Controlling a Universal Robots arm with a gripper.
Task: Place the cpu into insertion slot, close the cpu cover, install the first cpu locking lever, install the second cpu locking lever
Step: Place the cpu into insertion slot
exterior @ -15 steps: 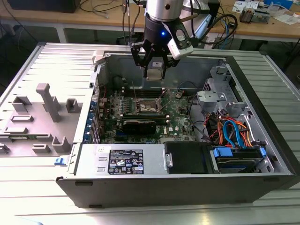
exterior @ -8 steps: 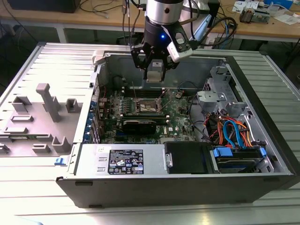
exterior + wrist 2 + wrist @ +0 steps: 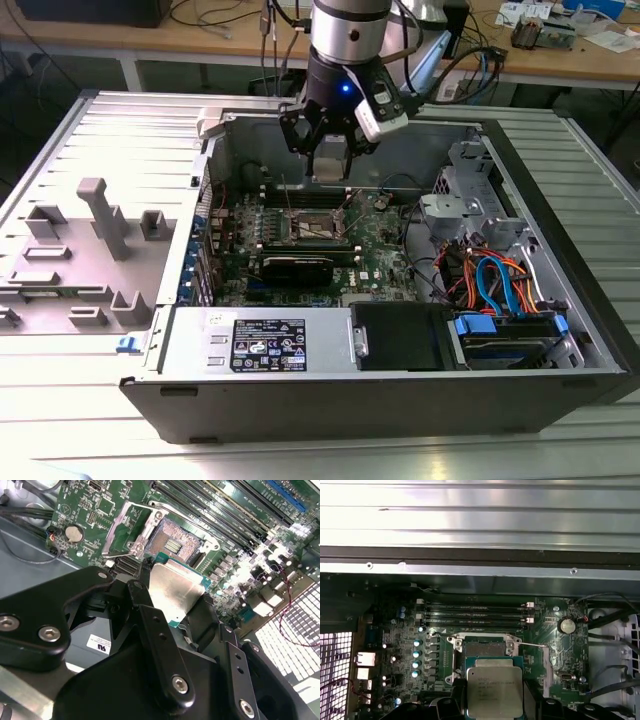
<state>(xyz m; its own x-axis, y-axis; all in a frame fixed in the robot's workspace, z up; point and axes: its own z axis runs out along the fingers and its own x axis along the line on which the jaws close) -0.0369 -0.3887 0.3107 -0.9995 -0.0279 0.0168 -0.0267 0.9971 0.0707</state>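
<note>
End effector (image 3: 176, 599) pinching cpu (image 3: 494, 692), near uncovered insertion slot (image 3: 485, 648); its lettering (image 3: 492, 684) too small to read

The insertion slot (image 3: 176, 542) stands uncovered, its cpu cover (image 3: 120, 527) swung aside. The tool (image 3: 175, 597), gripping the cpu (image 3: 172, 585), occupies the room above. Memory slots (image 3: 475, 616) border one side, the case wall (image 3: 480, 582) beyond them.

The claw (image 3: 176, 611) is hiding the cpu's (image 3: 172, 582) edges in the second wrist view; the cpu (image 3: 495, 692) is overlapping the slot (image 3: 485, 649) in the first wrist view.
</note>
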